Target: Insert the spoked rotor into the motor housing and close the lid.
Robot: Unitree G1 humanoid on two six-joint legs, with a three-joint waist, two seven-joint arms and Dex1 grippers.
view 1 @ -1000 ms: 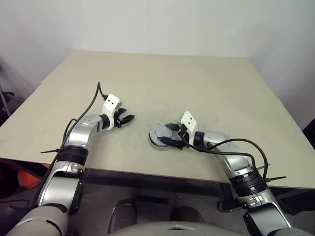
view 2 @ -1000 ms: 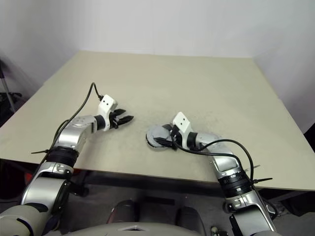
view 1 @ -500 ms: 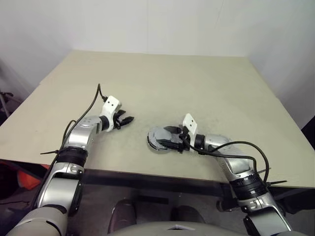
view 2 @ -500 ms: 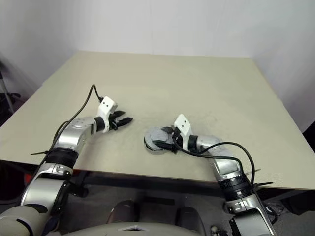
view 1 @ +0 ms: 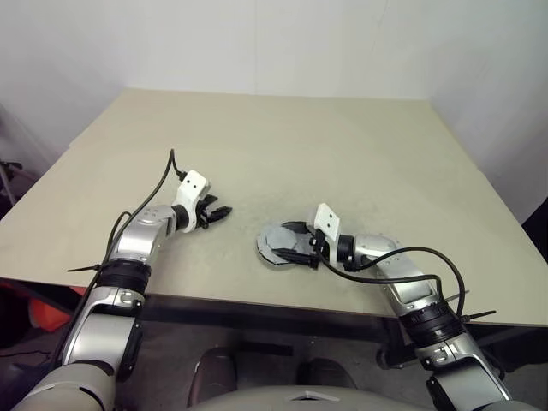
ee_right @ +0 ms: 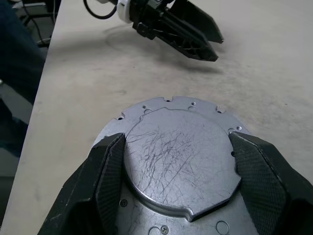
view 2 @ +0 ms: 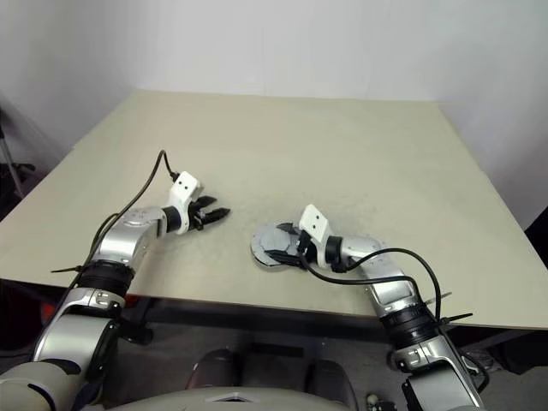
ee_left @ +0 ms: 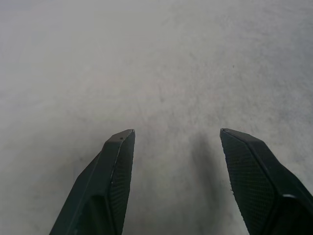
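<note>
A round grey metal piece, the motor housing (ee_right: 171,152), lies flat on the table near its front edge. It shows a scratched plain raised face and a flange with small holes, and no windings are visible. My right gripper (view 1: 287,242) reaches in from the right, and its two black fingers (ee_right: 105,171) press on opposite sides of the raised face. My left gripper (view 1: 218,211) hovers open over bare table to the left, about a hand's width from the housing, holding nothing. The spoked rotor and the lid are out of view.
The beige table (view 1: 282,145) stretches wide behind both arms. Its front edge (view 1: 257,300) runs just below the housing. A black cable (view 1: 163,175) loops over my left forearm.
My right wrist has turned slightly while its fingers stay on the housing. The left gripper has stayed where it was.
</note>
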